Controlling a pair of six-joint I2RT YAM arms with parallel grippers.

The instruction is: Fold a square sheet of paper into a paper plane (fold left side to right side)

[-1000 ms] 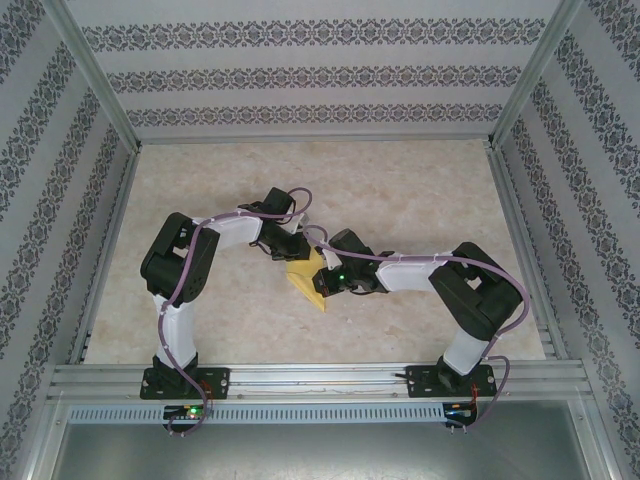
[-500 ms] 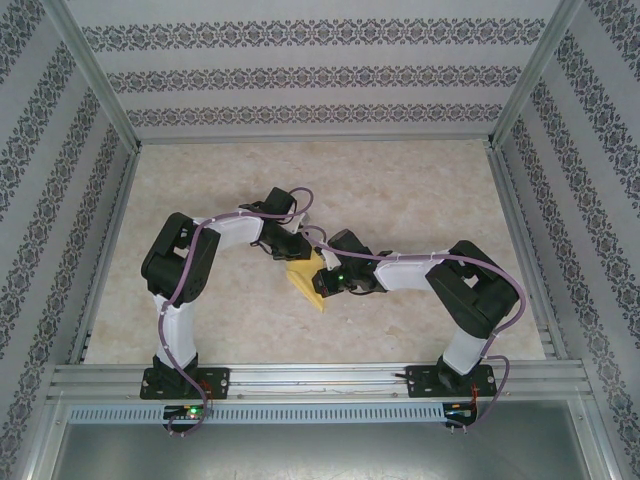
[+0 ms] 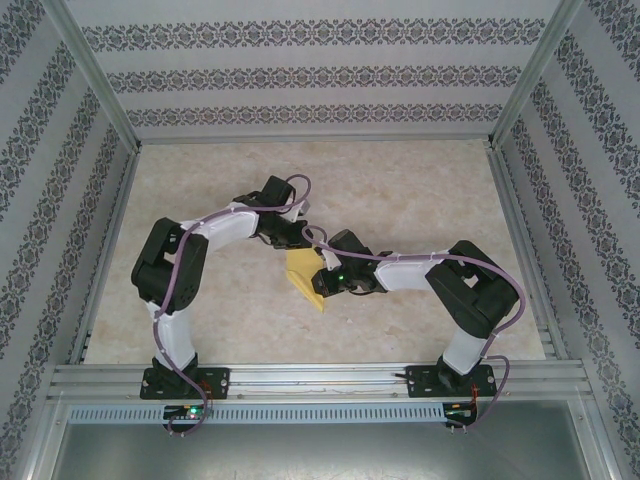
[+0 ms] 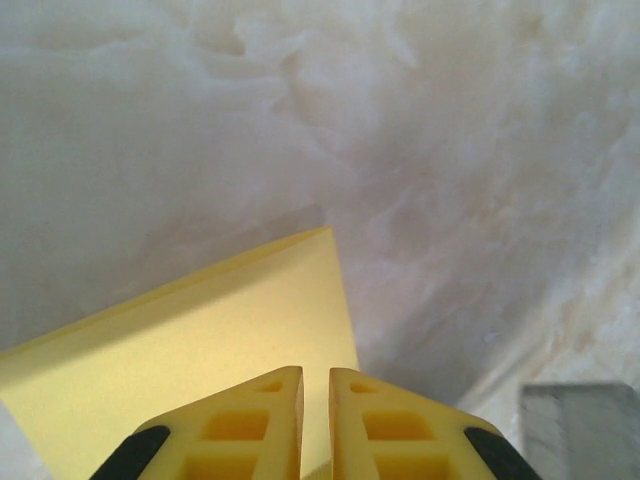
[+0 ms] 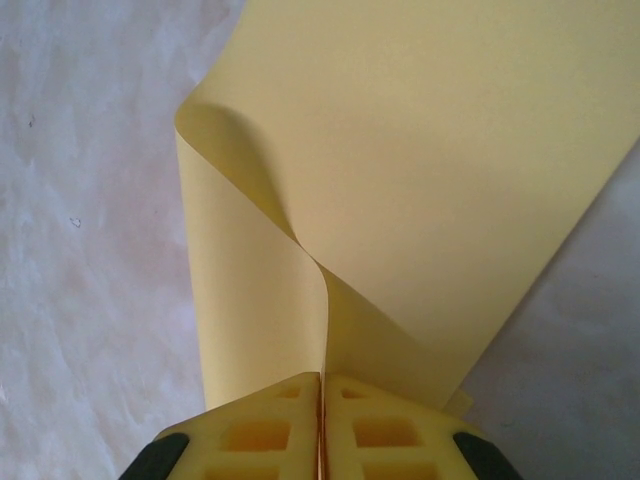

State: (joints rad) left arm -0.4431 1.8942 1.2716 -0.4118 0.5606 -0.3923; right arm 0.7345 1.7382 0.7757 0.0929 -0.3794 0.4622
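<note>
The right gripper [image 5: 321,378] is pinching a curled edge of the square sheet of paper [image 5: 420,150] at the centre of the table [image 3: 420,190]; the left gripper [image 4: 315,375], jaws barely parted, is hovering at its 11 o'clock corner; corners likely need matching before creasing.

A thin, pale-yellow sheet of paper [image 4: 190,340] is seen spread on a pale, marbled, off-white table surface [image 4: 450,150]. One corner of the sheet is directed away from the camera, and two straight edges are seen running back from that corner. The left gripper [image 4: 315,375], formed of two yellow, ribbed plastic fingers [image 4: 250,425] with black bases, is positioned over the near part of the sheet. The fingers are held a narrow slot apart, and nothing is seen clamped between them. Contact between fingertips and sheet cannot be determined. A grey, blurred, rectangular block [image 4: 580,430] is located beside the sheet, apart from it.
</note>
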